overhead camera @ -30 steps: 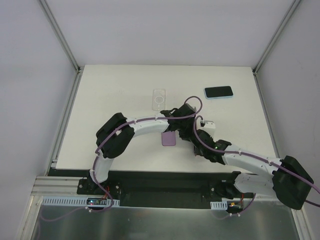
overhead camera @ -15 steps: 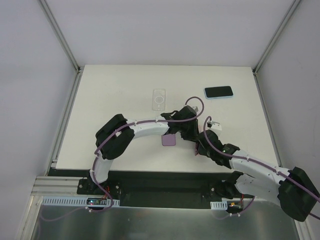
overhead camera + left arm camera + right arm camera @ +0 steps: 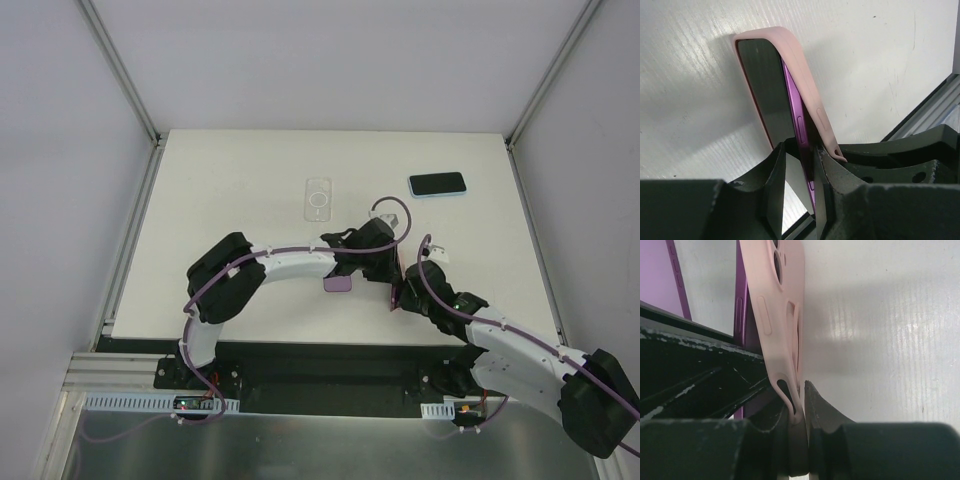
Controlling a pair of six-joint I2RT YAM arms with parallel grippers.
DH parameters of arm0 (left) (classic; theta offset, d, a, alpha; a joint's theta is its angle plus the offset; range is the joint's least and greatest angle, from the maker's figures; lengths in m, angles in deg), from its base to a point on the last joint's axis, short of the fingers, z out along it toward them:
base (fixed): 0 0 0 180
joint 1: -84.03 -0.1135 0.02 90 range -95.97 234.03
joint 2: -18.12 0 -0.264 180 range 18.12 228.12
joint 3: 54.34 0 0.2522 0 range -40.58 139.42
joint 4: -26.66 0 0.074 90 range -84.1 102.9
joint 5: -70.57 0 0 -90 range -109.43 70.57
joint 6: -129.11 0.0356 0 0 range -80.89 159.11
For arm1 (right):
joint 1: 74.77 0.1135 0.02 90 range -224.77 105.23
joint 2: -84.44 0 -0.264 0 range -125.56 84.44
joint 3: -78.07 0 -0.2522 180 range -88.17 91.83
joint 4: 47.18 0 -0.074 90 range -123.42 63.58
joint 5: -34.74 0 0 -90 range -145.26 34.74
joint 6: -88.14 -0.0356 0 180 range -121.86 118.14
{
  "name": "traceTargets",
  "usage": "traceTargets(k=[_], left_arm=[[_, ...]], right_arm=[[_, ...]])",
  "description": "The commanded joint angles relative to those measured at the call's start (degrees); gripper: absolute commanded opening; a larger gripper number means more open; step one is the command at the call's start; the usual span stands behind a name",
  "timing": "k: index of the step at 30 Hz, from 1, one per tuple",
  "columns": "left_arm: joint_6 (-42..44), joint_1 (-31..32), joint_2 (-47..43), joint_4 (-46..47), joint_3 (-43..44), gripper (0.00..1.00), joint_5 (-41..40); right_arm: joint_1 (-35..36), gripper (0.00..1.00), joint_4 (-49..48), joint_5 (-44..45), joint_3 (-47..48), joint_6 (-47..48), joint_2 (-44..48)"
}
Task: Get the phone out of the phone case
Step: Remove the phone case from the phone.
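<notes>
**Phone** [image 3: 765, 90]: purple-edged with a dark screen, held on edge. It sits right of the clear case [image 3: 318, 197] and nearer the arm bases. I cannot tell whether its far end touches the surface [image 3: 230, 200].

**Phone case** [image 3: 782, 295]: pink and soft. The near corner is peeled clear of the phone; the far end is wrapped round it.

**Left gripper** [image 3: 799, 172]: clenched across the phone, screen to back.

**Right gripper** [image 3: 800, 405]: pinched tight on the loose lip of the phone case.

**Step in hand:** the peel, partly done by my judgement.

**Next move:** it likely calls for the right gripper to draw the lip off and along towards the far end against a firm left hold. The soft lip could slip from the pinch.

**Views:**
- **Left wrist:** alone shows the wedge of gap between case and phone.
- **Right wrist:** alone shows the case's back with its cutouts, and the pinch itself.
- **Top view:** reduces both to a pink sliver between the grippers. It also shows the clear case, a purple slab [image 3: 338, 282] lying flat on the base side of that case, and a dark phone in a blue surround [image 3: 437, 184] to the right of it.
</notes>
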Motion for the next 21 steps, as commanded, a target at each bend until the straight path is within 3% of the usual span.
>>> traceTargets(k=[1,11,21], left_arm=[[14.07,-0.76,6.64,-35.98,-9.62,0.0,-14.66],[15.57,0.3,5.15,-44.08,-5.49,0.0,-25.31],[15.39,1.88,4.88,-47.51,-5.13,0.0,-30.31]], right_arm=[[-2.79,0.01,2.04,8.05,0.8,-1.44,2.55],[-2.79,0.01,4.41,7.18,5.28,-2.49,-0.26],[-2.87,0.01,8.55,8.32,9.06,-11.02,-7.47]])
